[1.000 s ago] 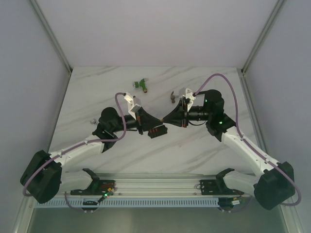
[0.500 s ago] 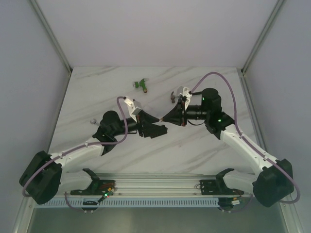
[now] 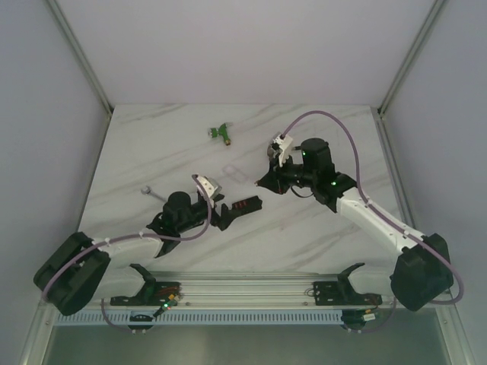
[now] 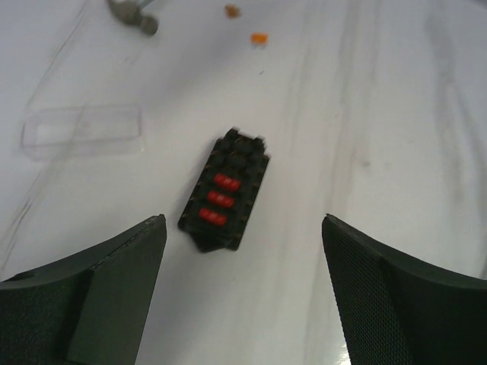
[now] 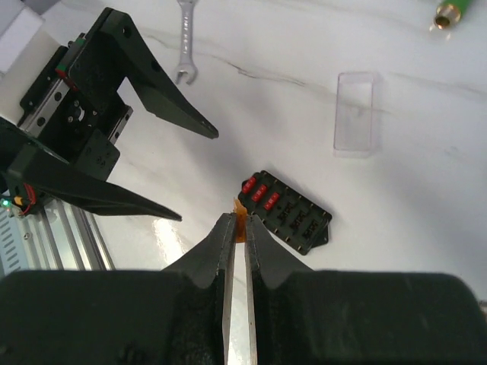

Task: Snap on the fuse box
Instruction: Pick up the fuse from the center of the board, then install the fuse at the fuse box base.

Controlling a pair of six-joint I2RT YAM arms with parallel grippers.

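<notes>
On the marble table (image 3: 304, 243), we see the left gripper (image 4: 241, 222) released, jaws wide, the right gripper (image 5: 237, 224) clenched, the fuse box (image 4: 225, 190) flat just ahead of the left jaws, a tiny orange fuse (image 5: 240, 213) in the right's pinch.

Lid (image 4: 82, 131) behind fuse box (image 4: 225, 190) on table (image 4: 396, 114)
</notes>
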